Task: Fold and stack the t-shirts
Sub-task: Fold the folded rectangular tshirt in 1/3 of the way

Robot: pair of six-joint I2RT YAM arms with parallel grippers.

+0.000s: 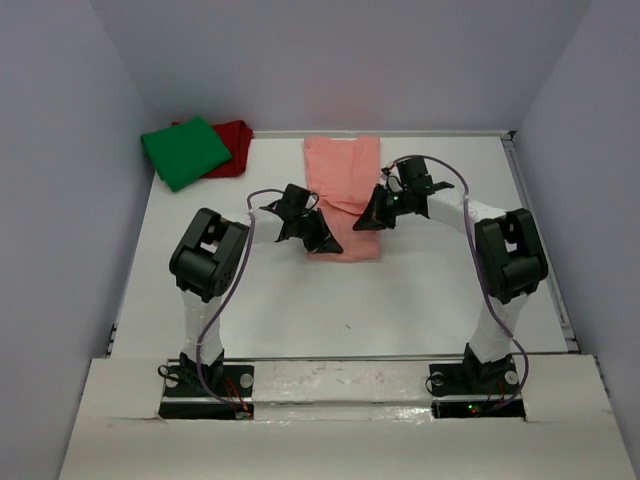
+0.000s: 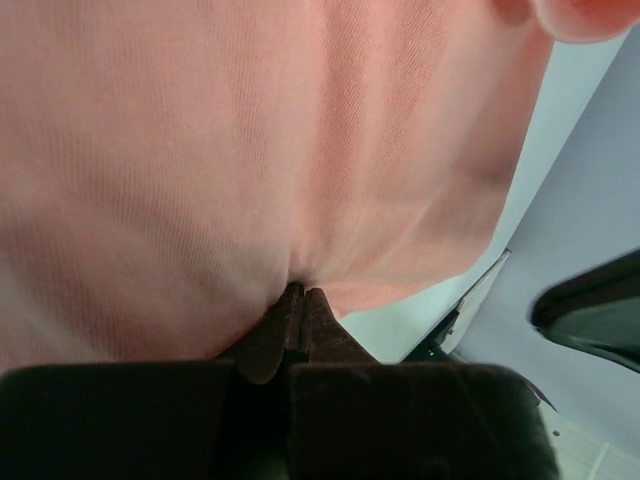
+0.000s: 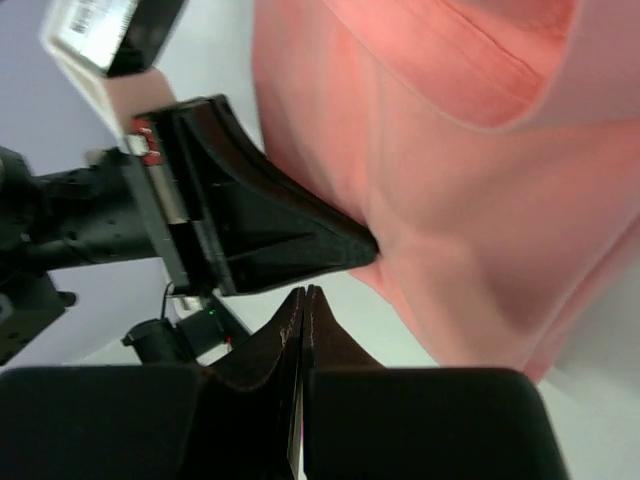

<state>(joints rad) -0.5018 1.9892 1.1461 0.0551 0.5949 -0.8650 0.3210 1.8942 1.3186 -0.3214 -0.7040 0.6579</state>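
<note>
The salmon-pink t-shirt (image 1: 343, 185) lies lengthwise at the table's middle back, partly folded. My left gripper (image 1: 320, 240) is at its near left edge, shut on the fabric; in the left wrist view the closed fingertips (image 2: 300, 292) pinch a pucker of the pink cloth (image 2: 250, 150). My right gripper (image 1: 367, 217) is at the shirt's right side, shut; in the right wrist view its tips (image 3: 303, 291) meet over bare table beside the shirt (image 3: 470, 200), holding nothing. The bright green t-shirt (image 1: 186, 151) lies folded on the dark red t-shirt (image 1: 235, 139) at the back left.
The white table (image 1: 400, 300) is walled by grey panels at left, back and right. The left gripper's finger (image 3: 290, 240) shows close in front of the right gripper. A raised rim (image 1: 535, 215) runs along the table's right edge.
</note>
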